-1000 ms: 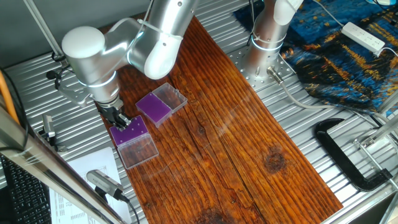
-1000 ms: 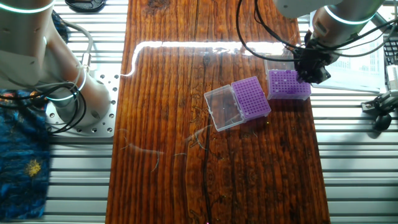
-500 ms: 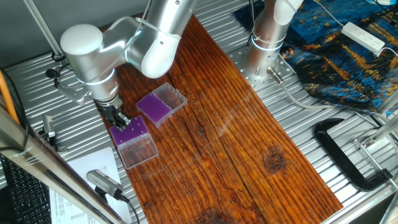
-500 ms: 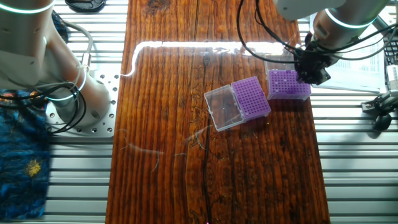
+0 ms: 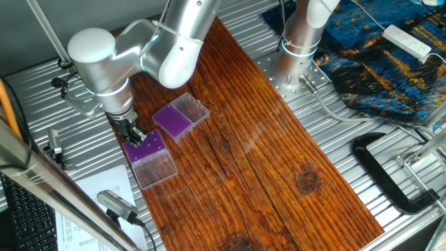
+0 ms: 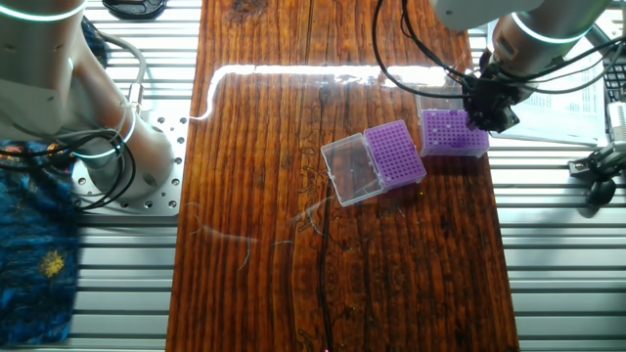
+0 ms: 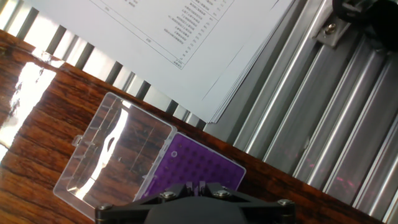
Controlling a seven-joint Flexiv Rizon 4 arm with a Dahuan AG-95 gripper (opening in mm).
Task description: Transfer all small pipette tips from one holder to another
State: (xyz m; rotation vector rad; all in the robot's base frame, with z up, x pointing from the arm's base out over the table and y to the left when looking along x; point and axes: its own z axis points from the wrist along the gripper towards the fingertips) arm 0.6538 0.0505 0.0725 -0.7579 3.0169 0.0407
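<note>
Small pipette tips [image 5: 143, 145] in purple-topped holder [image 6: 453, 132], pincer [image 6: 488, 115] right over it.

Tips seen only as pale dots on purple grid near surface [image 5: 265, 146] edge, clear lid [image 7: 115, 155] hinged open alongside. Pincer low at holder's edge, fingertips closed together in hand view; any hold: cannot tell. Second purple holder [image 6: 394, 154] with open clear lid [image 6: 349, 170] just beside, toward surface middle. Printed sheets [image 7: 186, 37] on ribbed metal past wood edge.
</note>
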